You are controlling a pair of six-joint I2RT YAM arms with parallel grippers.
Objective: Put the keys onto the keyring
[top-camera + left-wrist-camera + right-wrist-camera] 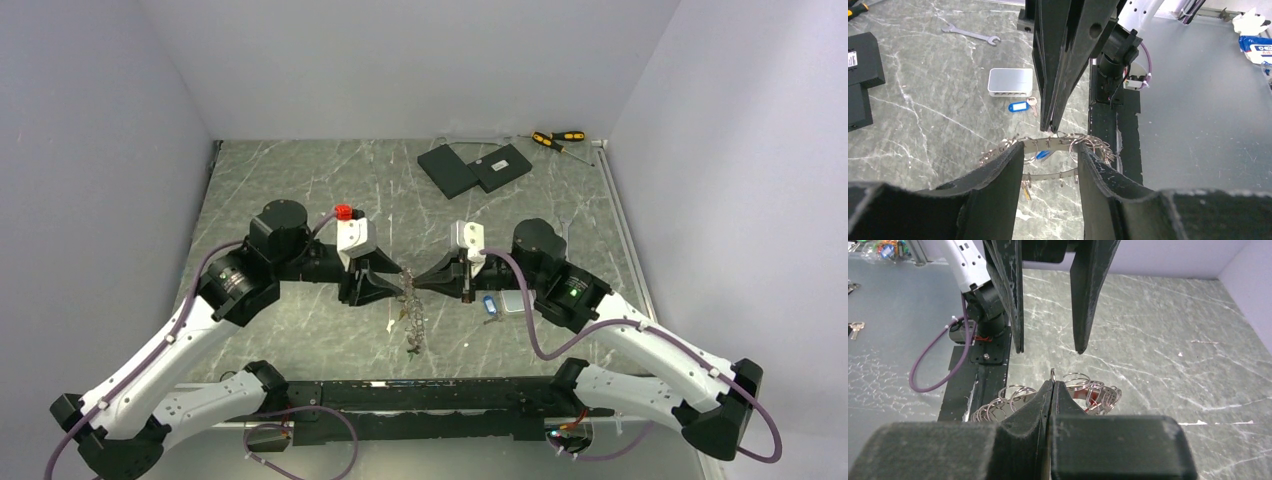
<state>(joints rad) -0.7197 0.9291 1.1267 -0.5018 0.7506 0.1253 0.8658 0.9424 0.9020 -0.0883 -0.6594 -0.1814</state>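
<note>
The keyring (411,318), a thin metal band strung with many small wire rings, hangs over the table centre between the two grippers. My right gripper (1052,381) is shut on a small loop at the top of the keyring (1013,397). In the left wrist view its tips (1050,126) are just above the band (1050,145). My left gripper (1050,159) is open, its fingers spread either side of the band and not gripping it. Blue, yellow and red tags hang among the rings. A blue-tagged key (1018,106) lies loose on the table, and it also shows in the top view (490,305).
A pale rounded slab (1010,81) lies beside the blue-tagged key. A flat wrench (970,34) lies farther back. Two black boxes (475,167) and yellow-and-black screwdrivers (555,140) sit at the back. A loose key (855,329) lies on the grey surface off the table.
</note>
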